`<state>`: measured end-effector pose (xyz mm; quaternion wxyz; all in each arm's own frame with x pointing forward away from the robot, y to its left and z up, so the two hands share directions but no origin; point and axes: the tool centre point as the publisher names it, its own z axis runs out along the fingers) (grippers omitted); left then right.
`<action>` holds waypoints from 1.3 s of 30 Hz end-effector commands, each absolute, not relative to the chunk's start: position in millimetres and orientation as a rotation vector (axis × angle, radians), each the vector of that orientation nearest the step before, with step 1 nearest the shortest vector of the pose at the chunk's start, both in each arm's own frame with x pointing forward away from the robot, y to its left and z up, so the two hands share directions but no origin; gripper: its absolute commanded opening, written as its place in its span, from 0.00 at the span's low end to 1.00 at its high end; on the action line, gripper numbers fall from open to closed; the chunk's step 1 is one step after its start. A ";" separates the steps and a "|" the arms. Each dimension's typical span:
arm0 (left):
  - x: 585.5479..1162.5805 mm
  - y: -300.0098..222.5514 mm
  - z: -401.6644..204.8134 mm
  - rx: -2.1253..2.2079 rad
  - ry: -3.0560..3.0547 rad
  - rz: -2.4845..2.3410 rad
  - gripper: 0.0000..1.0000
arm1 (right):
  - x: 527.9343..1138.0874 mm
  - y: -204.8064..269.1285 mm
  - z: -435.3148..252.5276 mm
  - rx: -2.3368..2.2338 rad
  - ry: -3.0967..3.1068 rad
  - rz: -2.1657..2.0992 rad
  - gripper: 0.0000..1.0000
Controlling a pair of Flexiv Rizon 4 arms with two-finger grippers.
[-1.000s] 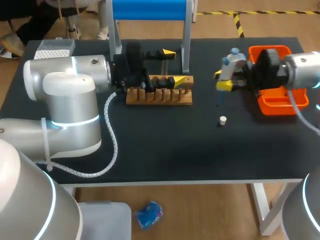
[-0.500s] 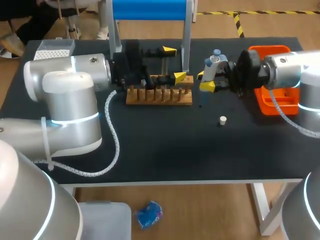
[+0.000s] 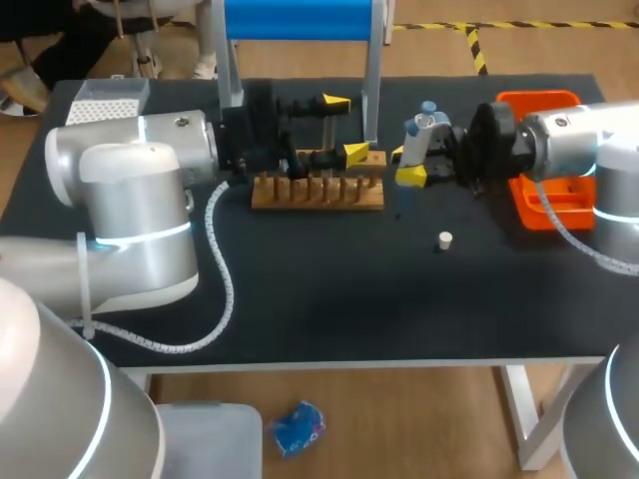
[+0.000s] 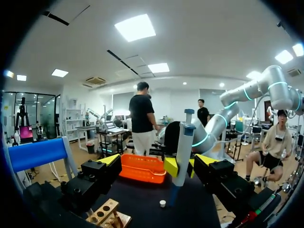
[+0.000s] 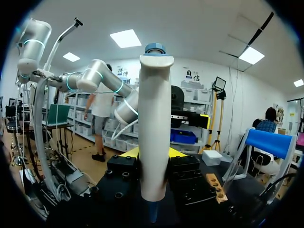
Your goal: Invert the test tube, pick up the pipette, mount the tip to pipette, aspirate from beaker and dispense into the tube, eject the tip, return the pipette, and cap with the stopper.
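Grey pipette [image 3: 417,140] stood upright, clamped in your right gripper [image 3: 404,166], just beyond wooden rack's [image 3: 318,195] end; left gripper [image 3: 346,127] gaped empty at rack.

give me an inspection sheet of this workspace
surface: black table, no spills seen
job's things: pipette upright in the right gripper, beside the wooden rack; white stopper on the table; tip box at far left corner; orange tray at right
clutter: blue-topped frame behind the rack
grippers: right shut on pipette; left gripper open, by the rack
cables: white coiled cable looping from left arm over the table
surroundings: nothing seen reaching over the table
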<state>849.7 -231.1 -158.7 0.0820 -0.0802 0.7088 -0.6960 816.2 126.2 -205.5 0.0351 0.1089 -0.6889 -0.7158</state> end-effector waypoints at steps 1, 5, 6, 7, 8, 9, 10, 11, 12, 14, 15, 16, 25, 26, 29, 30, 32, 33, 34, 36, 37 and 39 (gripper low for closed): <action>848.6 -230.4 -159.3 -0.240 2.114 -2.079 1.00 | 826.1 136.1 -209.5 0.323 -2.098 -2.191 0.00; 848.6 -230.4 -159.3 -0.240 2.114 -2.079 1.00 | 833.5 147.8 -212.9 0.297 -2.074 -2.184 0.00; 848.6 -230.4 -159.3 -0.240 2.114 -2.079 1.00 | 834.7 150.8 -213.0 0.294 -2.057 -2.178 0.00; 848.6 -230.4 -159.3 -0.240 2.114 -2.079 1.00 | 836.0 154.0 -213.6 0.292 -2.047 -2.175 0.00; 848.6 -230.4 -159.3 -0.240 2.114 -2.079 1.00 | 837.7 157.0 -214.4 0.296 -2.053 -2.165 0.00; 848.6 -230.4 -159.3 -0.240 2.114 -2.079 1.00 | 838.9 159.7 -215.2 0.309 -2.059 -2.151 0.00; 848.6 -230.4 -159.3 -0.240 2.114 -2.079 1.00 | 840.1 162.3 -216.0 0.304 -2.053 -2.150 0.00; 848.6 -230.4 -159.3 -0.240 2.114 -2.079 1.00 | 841.4 164.8 -216.6 0.298 -2.046 -2.149 0.00; 848.6 -230.4 -159.3 -0.240 2.114 -2.079 1.00 | 842.5 167.0 -217.4 0.299 -2.052 -2.140 0.00; 848.6 -230.4 -159.3 -0.240 2.114 -2.079 1.00 | 844.2 171.4 -218.0 0.293 -2.045 -2.135 0.00; 848.6 -230.4 -159.3 -0.240 2.114 -2.079 1.00 | 845.1 173.3 -218.1 0.293 -2.048 -2.132 0.00; 848.6 -230.4 -159.3 -0.240 2.114 -2.079 1.00 | 845.7 175.6 -217.8 0.292 -2.045 -2.128 0.00; 848.6 -230.4 -159.3 -0.240 2.114 -2.079 1.00 | 847.7 189.0 -206.7 0.295 -2.047 -2.135 0.00; 848.6 -230.4 -159.3 -0.240 2.114 -2.079 1.00 | 847.7 190.3 -205.3 0.310 -2.063 -2.128 0.00; 848.6 -230.4 -159.3 -0.240 2.114 -2.079 1.00 | 848.5 194.1 -200.7 0.312 -2.076 -2.127 0.00; 848.6 -230.4 -159.3 -0.240 2.114 -2.079 1.00 | 848.6 195.4 -199.0 0.324 -2.085 -2.124 0.00; 848.6 -230.4 -159.3 -0.240 2.114 -2.079 1.00 | 848.4 197.9 -195.7 0.323 -2.084 -2.127 0.00; 848.6 -230.4 -159.3 -0.240 2.114 -2.079 1.00 | 848.3 199.0 -194.5 0.323 -2.088 -2.131 0.00; 848.6 -230.4 -159.3 -0.240 2.114 -2.079 1.00 | 848.1 200.1 -193.5 0.325 -2.087 -2.132 0.00; 848.6 -230.4 -159.3 -0.240 2.114 -2.079 1.00 | 848.3 202.6 -192.4 0.326 -2.084 -2.141 0.00; 848.6 -230.4 -159.3 -0.240 2.114 -2.079 1.00 | 848.3 203.8 -191.8 0.329 -2.084 -2.143 0.00; 848.6 -230.4 -159.3 -0.240 2.114 -2.079 1.00 | 848.0 205.7 -190.5 0.330 -2.082 -2.148 0.00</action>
